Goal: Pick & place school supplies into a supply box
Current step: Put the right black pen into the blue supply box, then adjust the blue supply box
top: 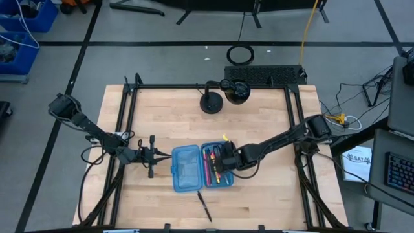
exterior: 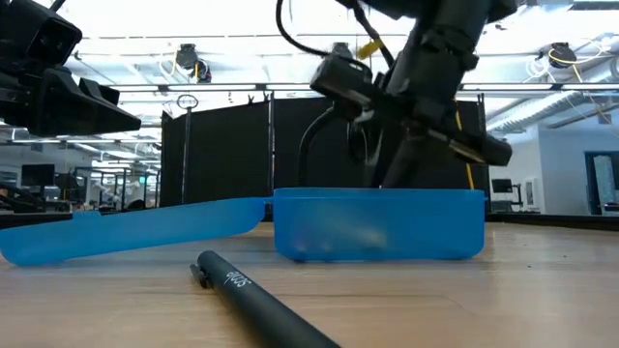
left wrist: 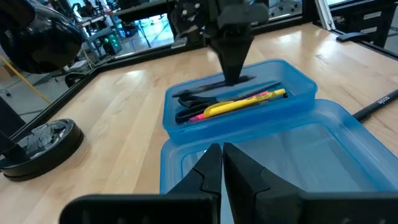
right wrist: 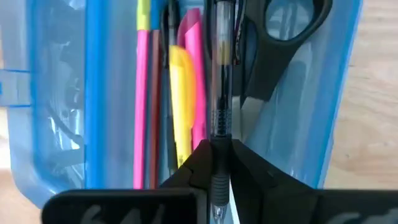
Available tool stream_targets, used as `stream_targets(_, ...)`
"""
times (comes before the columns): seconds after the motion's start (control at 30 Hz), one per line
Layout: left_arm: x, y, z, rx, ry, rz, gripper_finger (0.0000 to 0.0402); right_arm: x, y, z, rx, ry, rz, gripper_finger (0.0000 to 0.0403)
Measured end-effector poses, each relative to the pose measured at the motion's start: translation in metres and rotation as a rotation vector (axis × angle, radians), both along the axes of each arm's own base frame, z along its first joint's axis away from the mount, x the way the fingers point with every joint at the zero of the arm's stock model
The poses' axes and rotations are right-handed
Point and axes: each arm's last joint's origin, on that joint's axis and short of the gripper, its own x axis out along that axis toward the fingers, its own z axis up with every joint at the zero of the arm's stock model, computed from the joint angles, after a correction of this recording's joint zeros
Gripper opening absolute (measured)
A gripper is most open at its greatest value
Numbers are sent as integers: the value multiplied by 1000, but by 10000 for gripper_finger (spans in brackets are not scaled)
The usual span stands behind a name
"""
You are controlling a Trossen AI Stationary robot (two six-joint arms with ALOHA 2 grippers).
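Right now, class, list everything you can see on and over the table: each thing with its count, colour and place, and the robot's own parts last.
supply box: one, translucent blue, open flat at the table's middle, two halves side by side.
pens and pencils: several, pink, yellow and orange, lying lengthwise in the box half under the right arm.
scissors: one pair, black handles, in that same half, beside the pens.
clear pen: one, clear barrel with dark parts, between the right gripper's fingers over that half.
black pen: one, on the bare table in front of the box.
desk lamp: one, black, round base, at the table's far edge.
left gripper: shut, empty, beside the box's empty half.
right gripper: shut on the clear pen, over the filled half.
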Motion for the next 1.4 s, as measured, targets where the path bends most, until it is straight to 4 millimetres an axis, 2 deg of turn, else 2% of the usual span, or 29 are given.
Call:
stream_targets(0.37, 0, 0, 0, 0, 0, 0, 21, -11, -8, -19, 40, 59, -18, 29)
stream_targets(0.6, 0, 0, 0, 0, 0, 0, 21, -11, -7, -22, 71, 33, -9, 116)
stream_targets(0.73, 0, 0, 0, -2, 2, -12, 21, -10, -7, -22, 68, 32, -4, 138)
stream_targets(1.0, 0, -1, 0, -8, 5, -37, 21, -6, -7, -20, 48, -13, 52, 144)
stream_targets(1.2, 0, -1, 0, -13, 5, -36, 21, 4, -5, -5, 3, -56, 121, 140)
stream_targets(1.4, 0, -1, 0, -20, 6, -39, 21, 7, -2, 10, -47, -17, 200, 134)
